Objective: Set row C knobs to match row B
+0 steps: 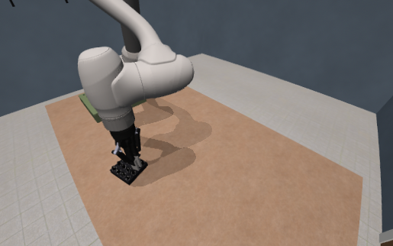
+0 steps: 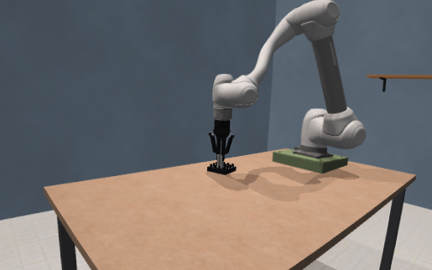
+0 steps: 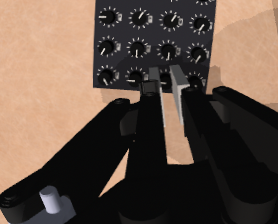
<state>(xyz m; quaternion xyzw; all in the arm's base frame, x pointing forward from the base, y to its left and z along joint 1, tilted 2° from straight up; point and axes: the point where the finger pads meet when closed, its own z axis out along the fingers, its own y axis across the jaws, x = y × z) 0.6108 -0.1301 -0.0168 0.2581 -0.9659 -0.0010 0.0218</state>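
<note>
The knob box [image 2: 221,168] is seen standing on the table [image 2: 210,218], toward the far side and well to the left of the green base plate [image 2: 335,163] on which the arm [image 2: 294,33] is mounted. In the wrist view the knob box [image 3: 121,31] is shown as a black square with a four-by-four grid of small knobs, each ringed by white marks.

The gripper [image 3: 162,84] is held straight down over the box, its fingertips at the row nearest the camera in the wrist view. The fingers are drawn close together and pinched on one knob of that row – the knob itself shows between the pads, its white line pointing left in the wrist view. Which row this is by name cannot be told, as the printed names are too small.

From the top view, the gripper [image 1: 135,163] is seen at the box's right edge.
</note>
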